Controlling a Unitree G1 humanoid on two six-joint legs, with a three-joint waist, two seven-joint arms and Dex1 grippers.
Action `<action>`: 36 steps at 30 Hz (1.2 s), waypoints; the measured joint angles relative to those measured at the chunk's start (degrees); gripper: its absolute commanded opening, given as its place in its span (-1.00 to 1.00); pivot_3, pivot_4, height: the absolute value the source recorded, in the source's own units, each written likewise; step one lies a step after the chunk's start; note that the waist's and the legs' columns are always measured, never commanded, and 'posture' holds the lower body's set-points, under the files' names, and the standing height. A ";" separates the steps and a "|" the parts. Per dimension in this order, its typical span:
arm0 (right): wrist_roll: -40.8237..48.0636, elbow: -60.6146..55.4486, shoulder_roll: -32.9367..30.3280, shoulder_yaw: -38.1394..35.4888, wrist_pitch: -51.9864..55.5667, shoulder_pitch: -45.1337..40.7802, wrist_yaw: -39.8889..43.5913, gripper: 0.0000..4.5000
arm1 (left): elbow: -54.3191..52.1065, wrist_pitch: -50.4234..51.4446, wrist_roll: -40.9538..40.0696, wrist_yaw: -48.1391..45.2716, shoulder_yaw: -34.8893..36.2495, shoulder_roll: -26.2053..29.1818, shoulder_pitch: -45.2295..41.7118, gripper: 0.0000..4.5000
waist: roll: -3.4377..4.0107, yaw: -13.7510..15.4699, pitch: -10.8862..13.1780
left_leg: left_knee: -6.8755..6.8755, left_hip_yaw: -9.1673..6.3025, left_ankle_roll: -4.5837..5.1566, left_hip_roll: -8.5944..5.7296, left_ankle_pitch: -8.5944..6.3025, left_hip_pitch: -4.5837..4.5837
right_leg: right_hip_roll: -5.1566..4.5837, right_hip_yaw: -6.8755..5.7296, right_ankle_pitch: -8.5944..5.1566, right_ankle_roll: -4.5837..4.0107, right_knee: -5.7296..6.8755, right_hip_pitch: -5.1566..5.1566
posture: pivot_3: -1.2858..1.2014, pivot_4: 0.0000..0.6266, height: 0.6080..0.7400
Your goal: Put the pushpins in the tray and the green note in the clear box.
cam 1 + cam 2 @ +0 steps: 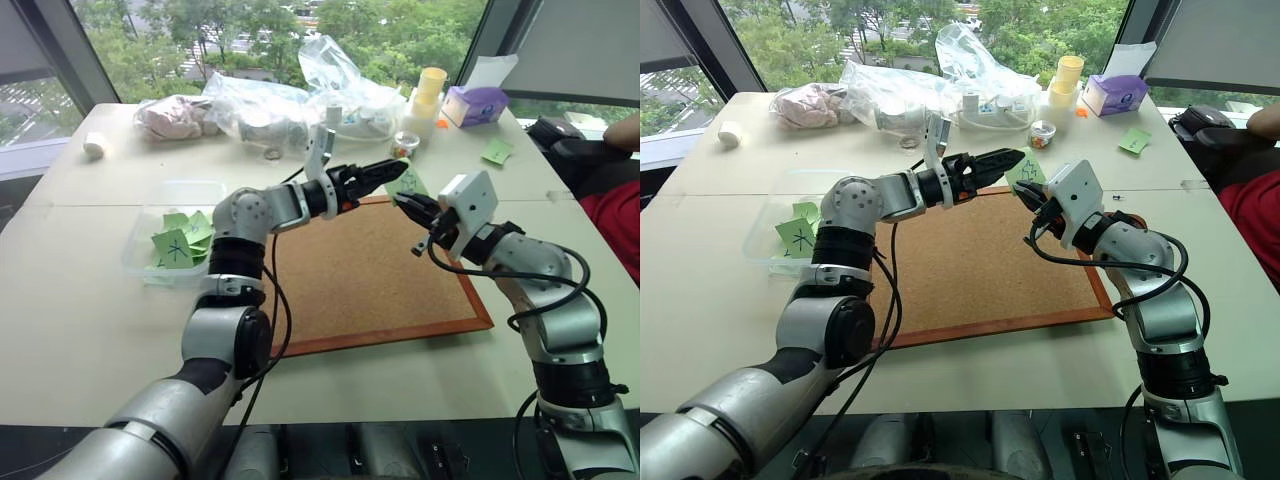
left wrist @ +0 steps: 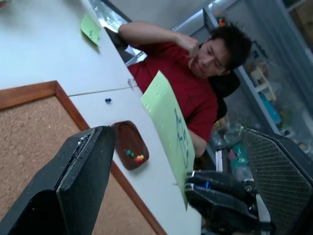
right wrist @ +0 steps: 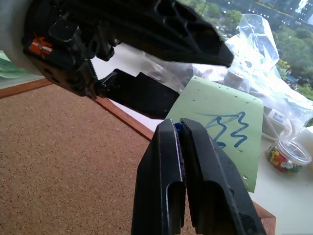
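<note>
The right pincer (image 3: 182, 128) is clamped on a blue pushpin skewering the pale green square paper note (image 3: 222, 127), above the corkboard's (image 1: 370, 275) far edge. The left pincer (image 1: 1002, 160) gapes around it; a mistimed closure could tear the note.

End effectors partly hide the green note (image 1: 409, 183).

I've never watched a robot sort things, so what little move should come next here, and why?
Probably the left gripper should close on the green note. Its jaws stand open around the note's edge, while the right gripper is shut on a blue pushpin stuck through that note, above the corkboard. Gripping the note would likely let the pin be pulled free.
</note>
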 measured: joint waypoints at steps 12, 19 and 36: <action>0.00 -2.48 0.01 0.23 0.94 0.00 -0.93 -1.00 | 4.99 -3.37 0.01 -0.63 -0.10 -1.66 -1.45 -0.99 | 0.00 0.02 0.00 | -0.01 0.00 0.00 -0.05 0.00 0.00 | 0.00 0.00 0.00 0.00 -0.01 0.00 | 0.03 -0.52 0.97; 0.33 -3.04 0.86 0.18 1.42 0.01 -1.79 -1.00 | 3.88 -6.88 3.13 -3.62 -5.54 -0.29 -0.88 -0.99 | 0.00 0.03 0.00 | -0.01 0.01 -0.01 -0.05 0.00 0.00 | 0.01 0.00 0.00 0.00 -0.01 0.00 | 0.03 -0.52 0.97; 8.34 -4.31 5.71 -10.41 11.60 -0.02 -11.48 -1.00 | -6.16 -23.60 18.46 -14.04 -24.64 8.75 5.89 -0.99 | 0.01 0.14 0.00 | -0.04 0.07 -0.01 0.04 0.00 0.00 | -0.01 0.01 0.00 -0.01 -0.02 0.00 | 0.03 -0.52 0.97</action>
